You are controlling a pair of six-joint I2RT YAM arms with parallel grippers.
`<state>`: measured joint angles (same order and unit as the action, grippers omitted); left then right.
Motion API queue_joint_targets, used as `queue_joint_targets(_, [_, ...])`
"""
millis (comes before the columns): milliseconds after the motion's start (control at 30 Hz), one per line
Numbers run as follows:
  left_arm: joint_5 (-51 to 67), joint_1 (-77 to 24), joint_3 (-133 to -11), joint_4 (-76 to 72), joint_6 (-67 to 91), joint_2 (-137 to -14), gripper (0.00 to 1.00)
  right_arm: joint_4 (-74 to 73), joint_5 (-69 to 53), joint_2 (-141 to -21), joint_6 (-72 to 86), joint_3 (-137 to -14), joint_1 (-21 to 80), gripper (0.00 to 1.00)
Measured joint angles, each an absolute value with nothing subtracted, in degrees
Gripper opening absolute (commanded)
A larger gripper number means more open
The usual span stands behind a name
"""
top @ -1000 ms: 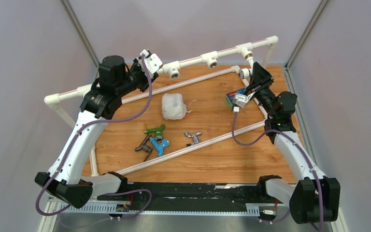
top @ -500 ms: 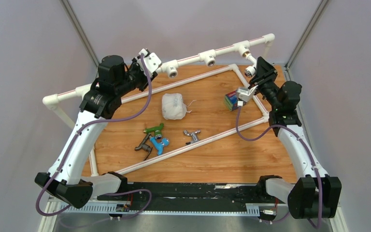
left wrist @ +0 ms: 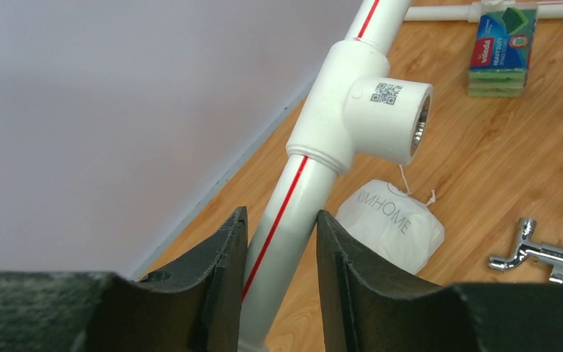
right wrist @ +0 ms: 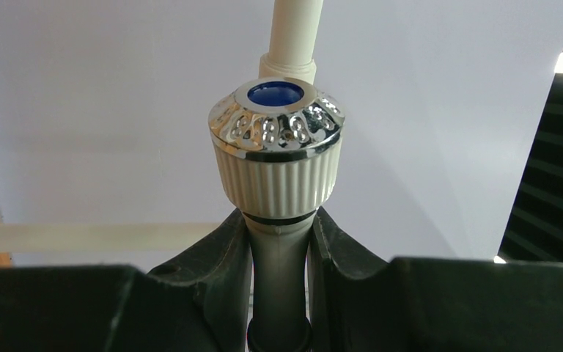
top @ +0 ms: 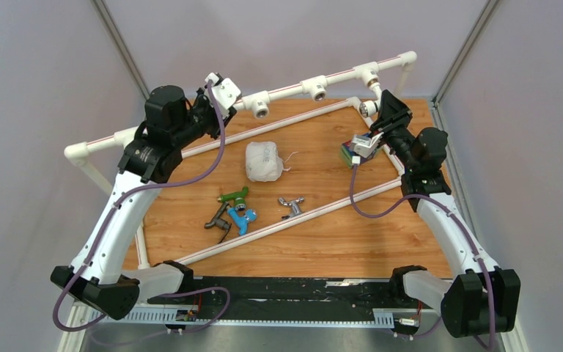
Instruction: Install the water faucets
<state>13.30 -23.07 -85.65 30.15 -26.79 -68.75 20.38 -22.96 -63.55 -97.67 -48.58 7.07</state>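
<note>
Right gripper (right wrist: 280, 242) is shifting left, still pinching the ribbed, chrome-capped white faucet (right wrist: 278, 158) under the far tee (top: 370, 73); left gripper (left wrist: 278, 242) is clasping the pipe (left wrist: 304, 191); green (top: 234, 196), blue (top: 243, 218), grey (top: 218, 220), chrome (top: 291, 206) faucets are lying mid-board (top: 322, 235).

The left arm (top: 117, 213) and right arm (top: 451, 231) both have smooth white link shells joined by chunky black joint housings, with black bases. A purple cable (top: 221, 136) loops along each one to a small white camera housing (top: 220, 89) at the wrist (boxy and angular). The fingers (left wrist: 216, 293) are matte black with flat inner faces.
</note>
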Motion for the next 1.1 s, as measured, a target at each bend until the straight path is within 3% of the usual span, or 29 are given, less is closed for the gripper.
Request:
queue_joint_targets(700, [19.27,-24.73,-83.66,39.7,-18.87,-64.64,0.02,29.47,-27.99,-67.22,-68.51,-49.32,6.09,0.0])
queue_joint_targets(733, [19.2,-24.73,-83.66,39.72,-18.79,-64.64,0.05,29.98,-28.29,-67.35,-66.92,-49.32,5.82,0.0])
queue_joint_targets(800, [18.98,-24.73,-83.66,39.75,-18.65,-64.62,0.21,31.07,-29.06,-67.64,-63.4,-49.32,5.28,0.0])
queue_joint_targets(833, [18.83,-24.73,-83.66,39.77,-18.44,-64.6,0.36,31.66,-29.52,-67.83,-61.56,-49.32,4.93,0.0])
queue_joint_targets(867, [18.5,-24.73,-83.7,39.88,-18.37,-64.6,0.42,32.12,-29.8,-67.99,-60.14,-49.32,4.69,0.0])
queue_joint_targets(900, [18.02,-24.73,-83.79,39.99,-18.13,-64.6,0.55,32.91,-30.24,-68.23,-58.02,-49.32,4.27,0.0])
queue_joint_targets(967, [16.51,-24.73,-84.49,40.53,-17.63,-64.62,0.67,33.95,-30.92,-68.62,-55.0,-49.32,3.62,0.0])
queue_joint_targets(1100, [12.36,-24.73,-89.58,42.24,-16.88,-65.45,0.74,36.45,-32.03,-69.14,-50.06,-48.62,2.61,0.0])
